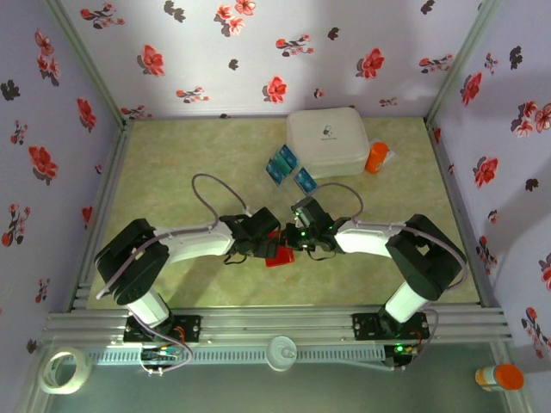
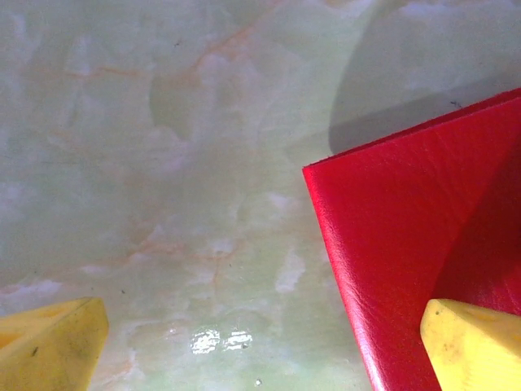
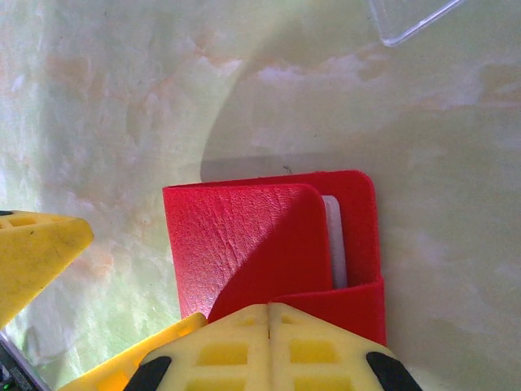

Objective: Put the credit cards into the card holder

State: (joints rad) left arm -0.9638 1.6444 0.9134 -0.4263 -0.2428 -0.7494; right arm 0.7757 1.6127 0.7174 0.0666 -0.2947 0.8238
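Observation:
The red card holder (image 1: 278,256) lies on the table between the two arms. In the right wrist view the card holder (image 3: 244,244) shows a pale pocket (image 3: 334,244) inside, and its near edge bends up into my right gripper (image 3: 269,314), which is shut on it. My left gripper (image 2: 264,314) is open, with one yellow finger (image 2: 472,346) over the card holder's (image 2: 407,236) edge and the other finger (image 2: 49,342) over bare table. A few blue-teal credit cards (image 1: 281,162) (image 1: 305,180) lie further back, beside the white case.
A big white rounded case (image 1: 327,140) stands at the back right with an orange bottle (image 1: 376,157) beside it. Flowered walls close in three sides. A clear plastic corner (image 3: 411,20) shows at the top of the right wrist view.

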